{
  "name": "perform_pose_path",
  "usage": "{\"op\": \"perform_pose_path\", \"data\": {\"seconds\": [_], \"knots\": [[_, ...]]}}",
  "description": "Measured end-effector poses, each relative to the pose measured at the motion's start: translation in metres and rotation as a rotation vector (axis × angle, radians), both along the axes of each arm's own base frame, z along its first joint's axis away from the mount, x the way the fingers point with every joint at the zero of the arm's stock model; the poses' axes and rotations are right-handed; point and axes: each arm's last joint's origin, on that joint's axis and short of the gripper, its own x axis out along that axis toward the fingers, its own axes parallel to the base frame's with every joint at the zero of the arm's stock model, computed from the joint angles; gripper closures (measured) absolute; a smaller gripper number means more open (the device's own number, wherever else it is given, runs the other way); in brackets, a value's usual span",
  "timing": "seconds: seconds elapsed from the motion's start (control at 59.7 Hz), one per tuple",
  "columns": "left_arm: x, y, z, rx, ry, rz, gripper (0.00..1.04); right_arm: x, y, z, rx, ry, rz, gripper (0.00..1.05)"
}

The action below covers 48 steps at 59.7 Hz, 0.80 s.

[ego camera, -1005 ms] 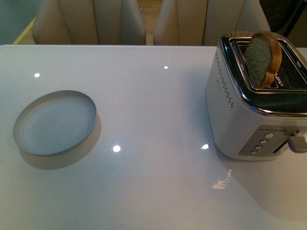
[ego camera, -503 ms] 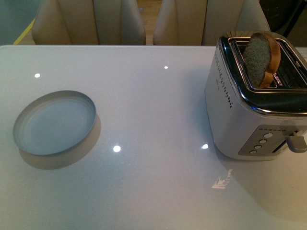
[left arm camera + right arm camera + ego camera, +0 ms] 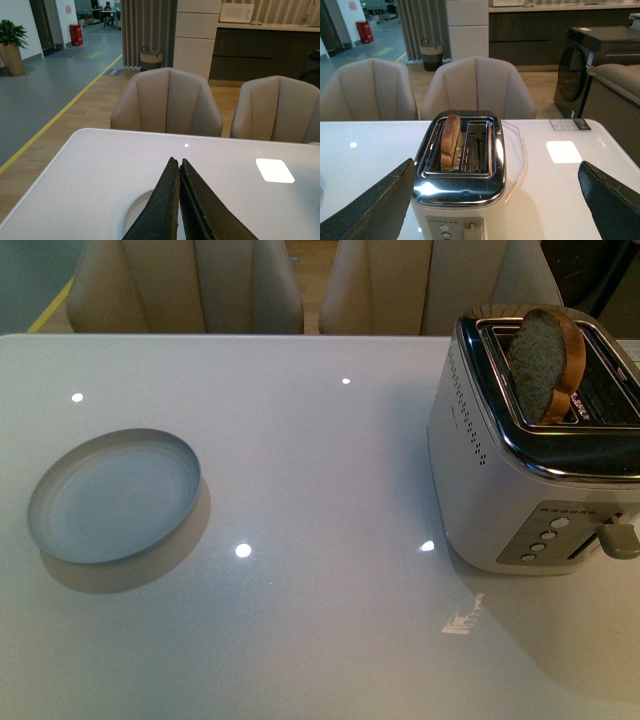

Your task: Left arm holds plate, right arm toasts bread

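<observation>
The slice of light brown wholewheat bread with darker crust (image 3: 451, 142) is seen standing upright, raised, in the slot of the brushed-steel two-slot toaster (image 3: 460, 200) that lies on the side toward the plate, straight ahead of & just below the right gripper (image 3: 495, 202). That gripper's jaws are spread wide, w/ nothing between them, the toaster body showing between them further ahead and below. The slice's long axis runs fwd-back along the slot, away from the gripper, so only its thin crust edge is presented to the wrist cam. The left gripper (image 3: 179, 167) is pressed closed, fingers together, nothing held; the round pale blue-grey plate (image 3: 113, 495) is partly visible just beneath & ahead of its tips, lying flat on the glossy white table (image 3: 320, 640), well apart from the toaster. The right arm is judged much the nearer to the bread; a pinch across its flat faces is judged to need the jaws turned crosswise to the slot.
</observation>
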Motion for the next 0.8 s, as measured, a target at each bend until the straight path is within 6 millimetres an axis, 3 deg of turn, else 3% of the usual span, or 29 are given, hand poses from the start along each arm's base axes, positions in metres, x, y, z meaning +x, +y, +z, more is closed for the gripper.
{"op": "perform_pose_path", "data": {"seconds": [0.804], "knots": [[-0.023,0.0,0.003,0.0,-0.015,0.0,1.02,0.0,0.0,0.0,0.0,0.0,0.0,0.09]]}}
